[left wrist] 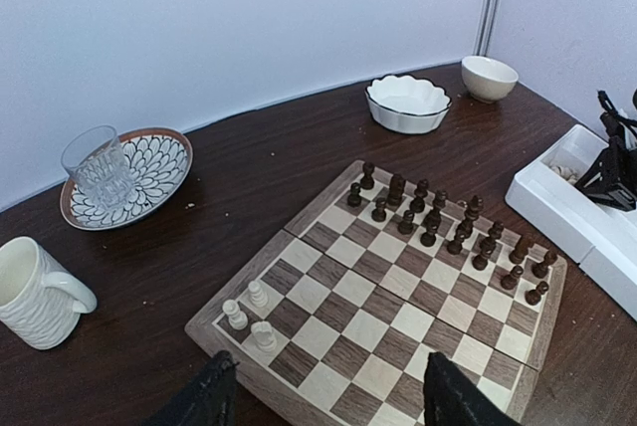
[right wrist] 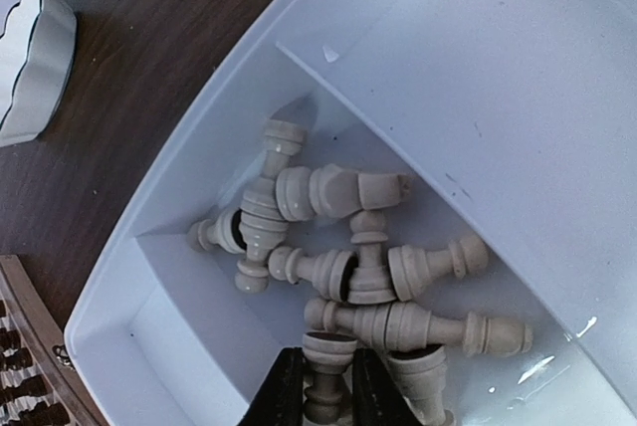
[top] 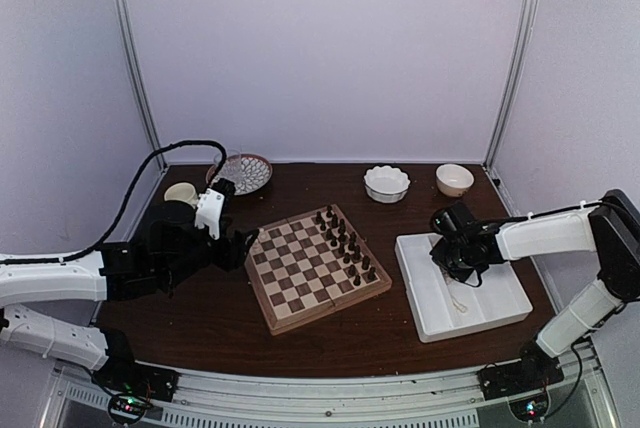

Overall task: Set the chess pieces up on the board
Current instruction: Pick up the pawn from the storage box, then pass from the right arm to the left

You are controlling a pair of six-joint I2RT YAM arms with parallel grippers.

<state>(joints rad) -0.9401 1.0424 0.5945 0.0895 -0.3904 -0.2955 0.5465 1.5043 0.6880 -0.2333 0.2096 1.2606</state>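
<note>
Overhead view's pretty useless for the small stuff. I can see the wooden chessboard point(top: 315, 270) sitting skewed mid-table and the dark pieces point(top: 345, 243) along its far-right side, and that's about it.

Left wrist cam fills in the rest. Three turned cream pieces point(left wrist: 258, 294) stand upright on squares at the board's left corner, and the dark ones are lined up in two rows on the opposite side. The left gripper point(left wrist: 333, 406) hangs over the near edge with its jaws spread wide and nothing between them.

Only the right wrist cam shows the heap of cream pieces point(right wrist: 338, 197), lying criss-crossed on their sides in the middle compartment of the glossy white plastic tray point(right wrist: 518, 68). They're matte, with ringed collars and flared bases. The right gripper point(right wrist: 326, 386) is narrowed right down, black pads pinching one cream piece point(right wrist: 328, 349) at the edge of the pile.

Also on the dark wood table point(left wrist: 259, 177): a scalloped white bowl point(left wrist: 408, 103), a round cream bowl point(left wrist: 489, 78), a ribbed mug point(left wrist: 35, 292), and a cut glass tumbler point(left wrist: 100, 167) on a petal-patterned plate point(left wrist: 159, 162).
</note>
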